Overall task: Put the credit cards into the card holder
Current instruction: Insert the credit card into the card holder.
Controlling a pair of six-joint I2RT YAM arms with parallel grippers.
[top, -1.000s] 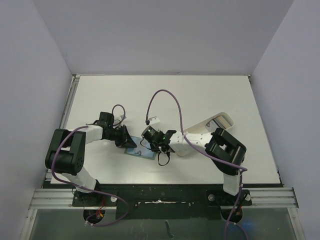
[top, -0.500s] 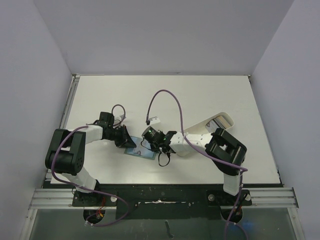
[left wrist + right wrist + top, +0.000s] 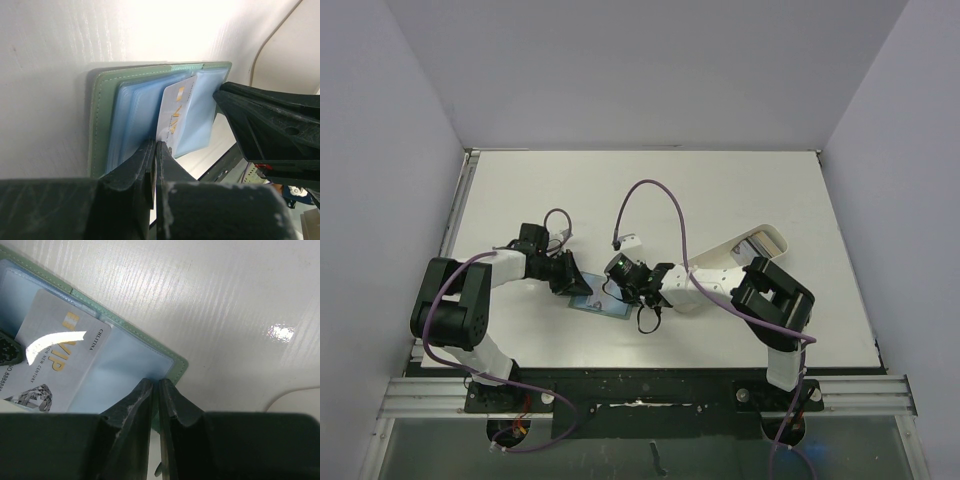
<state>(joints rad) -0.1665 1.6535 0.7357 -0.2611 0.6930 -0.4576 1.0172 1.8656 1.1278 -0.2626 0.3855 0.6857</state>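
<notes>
1. Card holder [image 3: 98, 125]: the outer cover looks like matt grey-green leather or imitation leather, with a stitched edge. The inner pockets are pale blue, clear, glossy plastic film.
2. Card [image 3: 55, 365]: smooth silvery plastic with gold lettering and a light sheen.
3. Tabletop [image 3: 225, 300]: white and finely streaked, semi-gloss, showing a bright reflection.
4. Left tool [image 3: 154, 146] and right tool [image 3: 155, 384]: black matt plastic, scuffed and slightly grainy.
5. Cable [image 3: 655, 188]: smooth purple sheath.

"Where's the card holder [image 3: 98, 125] from my hands?"
"On the table [image 3: 720, 190], between my left gripper [image 3: 155, 145] and right gripper [image 3: 155, 382]."
"The card [image 3: 175, 112]?"
"Inside it, just ahead of my left fingertips."
</notes>
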